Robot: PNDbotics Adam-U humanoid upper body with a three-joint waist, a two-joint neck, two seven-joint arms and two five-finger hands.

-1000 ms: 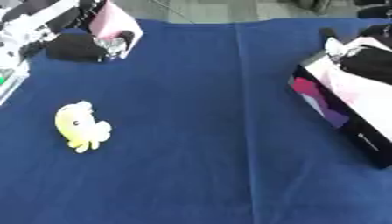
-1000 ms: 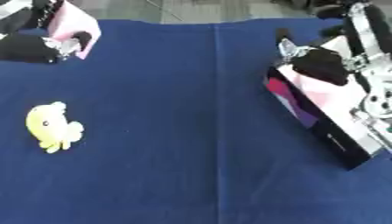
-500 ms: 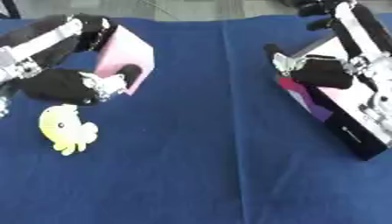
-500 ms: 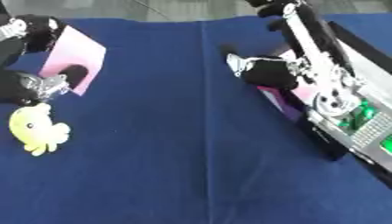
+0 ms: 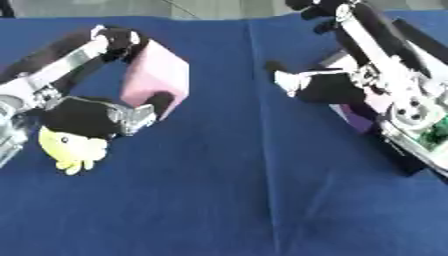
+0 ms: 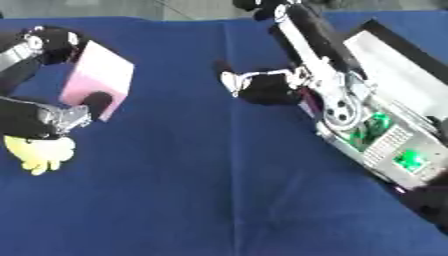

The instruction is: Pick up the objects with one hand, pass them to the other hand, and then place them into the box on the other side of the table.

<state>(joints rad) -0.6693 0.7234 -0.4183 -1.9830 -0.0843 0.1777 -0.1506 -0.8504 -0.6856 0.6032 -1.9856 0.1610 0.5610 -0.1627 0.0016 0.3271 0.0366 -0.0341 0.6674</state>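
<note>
We are hovering our left hand (image 5: 87, 117) over the yellow toy (image 5: 70, 150), holding the pink box; our right hand (image 6: 258, 89) is hanging curled, holding nothing

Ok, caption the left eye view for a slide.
Left hand holding the pink box over the yellow toy; right hand waits over the blue cloth.

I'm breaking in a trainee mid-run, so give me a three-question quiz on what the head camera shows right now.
1. True or false: the left hand is over the yellow toy.
2. What colour is the cloth covering the table?
3. The pink box is held: A) over the table's left side, B) over its right side.

Key: 1 true; 2 blue; 3 A.
</note>
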